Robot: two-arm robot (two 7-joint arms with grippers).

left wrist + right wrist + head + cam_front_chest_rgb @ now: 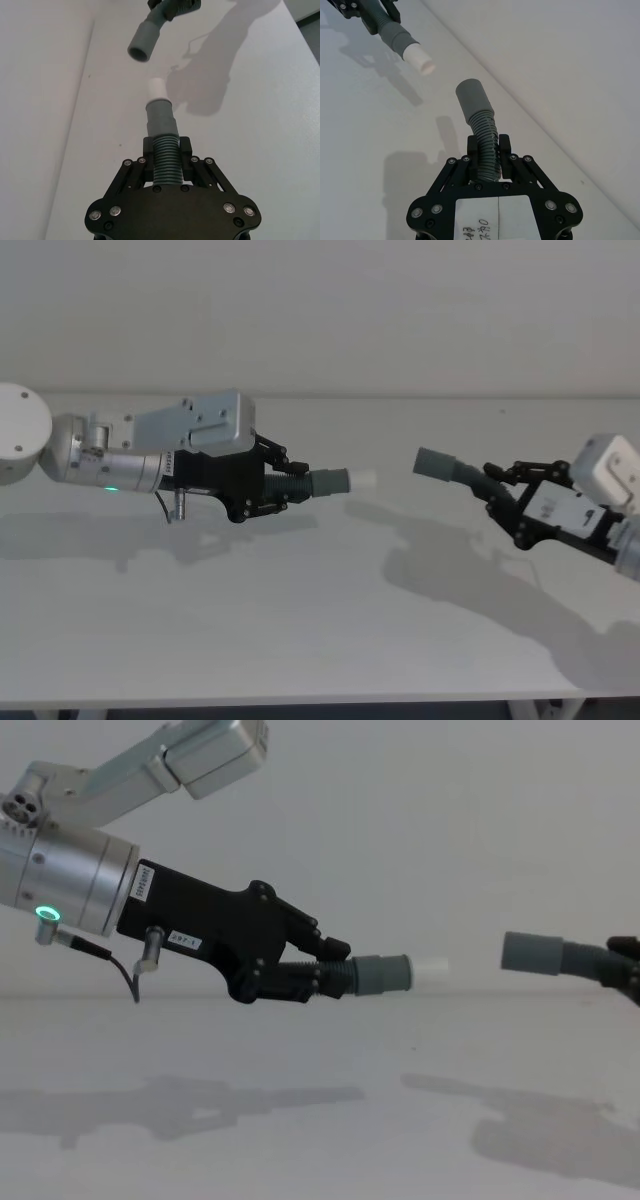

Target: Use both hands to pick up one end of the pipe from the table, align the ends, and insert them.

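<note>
Both pipe pieces are held above the white table (300, 630), their ends facing each other across a short gap. My left gripper (283, 483) is shut on the ribbed body of one piece (166, 162), whose grey cuff (330, 482) and pale spigot (363, 479) point right. My right gripper (497, 487) is shut on the other ribbed piece (485, 137), and its open grey cuff (435, 462) points left. In the chest view that cuff (530, 952) sits slightly higher than the spigot (430, 966). The spigot and the cuff do not touch.
A pale grey wall (320, 310) rises behind the table's far edge. Shadows of both arms lie on the white surface below them. The table's front edge (300, 702) runs along the bottom of the head view.
</note>
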